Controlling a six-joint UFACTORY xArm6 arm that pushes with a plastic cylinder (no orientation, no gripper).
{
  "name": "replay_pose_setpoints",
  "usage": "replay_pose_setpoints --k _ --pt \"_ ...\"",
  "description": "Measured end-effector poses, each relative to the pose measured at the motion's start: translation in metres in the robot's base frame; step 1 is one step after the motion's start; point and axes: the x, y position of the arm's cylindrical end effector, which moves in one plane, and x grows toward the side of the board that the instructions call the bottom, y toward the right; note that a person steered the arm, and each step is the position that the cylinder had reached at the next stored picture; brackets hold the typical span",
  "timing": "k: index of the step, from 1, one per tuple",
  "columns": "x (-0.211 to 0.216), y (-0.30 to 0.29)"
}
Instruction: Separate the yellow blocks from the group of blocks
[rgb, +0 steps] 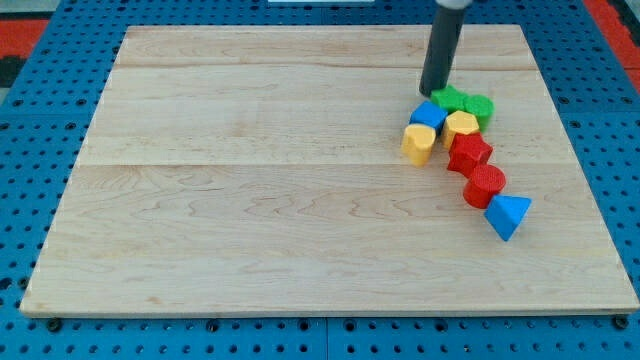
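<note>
My tip (434, 92) stands at the view's upper right, just above the group of blocks, touching or nearly touching the blue block (428, 114) and a green block (451, 98). A second green block (479, 106) lies to its right. A yellow heart-shaped block (418, 143) sits at the group's left edge, below the blue block. A yellow block (461, 125) sits in the middle of the group, between the blue block and the greens. Below it run a red star-shaped block (468, 152), a red round block (484, 186) and a blue triangular block (507, 216).
The wooden board (250, 200) lies on a blue pegboard surface (30, 200). The blocks form a chain running down toward the board's right edge.
</note>
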Motion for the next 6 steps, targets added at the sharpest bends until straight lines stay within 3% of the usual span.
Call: replay_pose_setpoints --k 1,2,3,4,5,6 --pt "-0.008 -0.035" --pt "-0.032 -0.004" --pt "0.002 0.085" --pt "0.057 0.062" --pt "0.083 -0.006" --pt "0.083 -0.001"
